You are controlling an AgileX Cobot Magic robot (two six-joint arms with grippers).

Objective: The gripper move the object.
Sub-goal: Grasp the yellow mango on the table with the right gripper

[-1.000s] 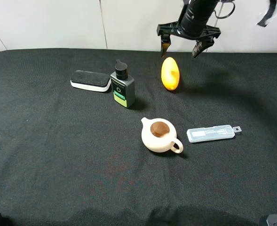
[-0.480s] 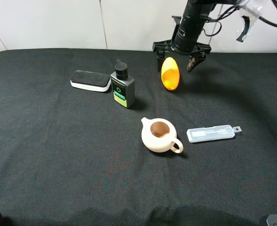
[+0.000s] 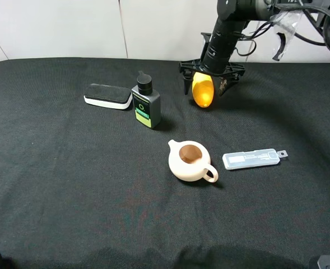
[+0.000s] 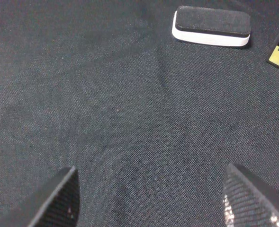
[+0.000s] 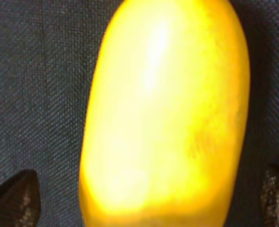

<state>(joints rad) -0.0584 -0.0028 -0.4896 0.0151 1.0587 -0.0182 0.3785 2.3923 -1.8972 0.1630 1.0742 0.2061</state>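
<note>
We cannot tell what the teapot (image 3: 190, 161) holds; our claw (image 3: 205, 88) stands released, the mango (image 3: 203, 92) between its fingers, touching neither.

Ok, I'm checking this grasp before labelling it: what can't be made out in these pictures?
Exterior high: the right gripper covers the object's far end.
Right wrist: the object is blurred, and the frame edges cut off both its ends.
Exterior high: print on the bottle's label is too small to read.
Left wrist: the frame edge cuts off the bottle; only a corner shows.
</note>
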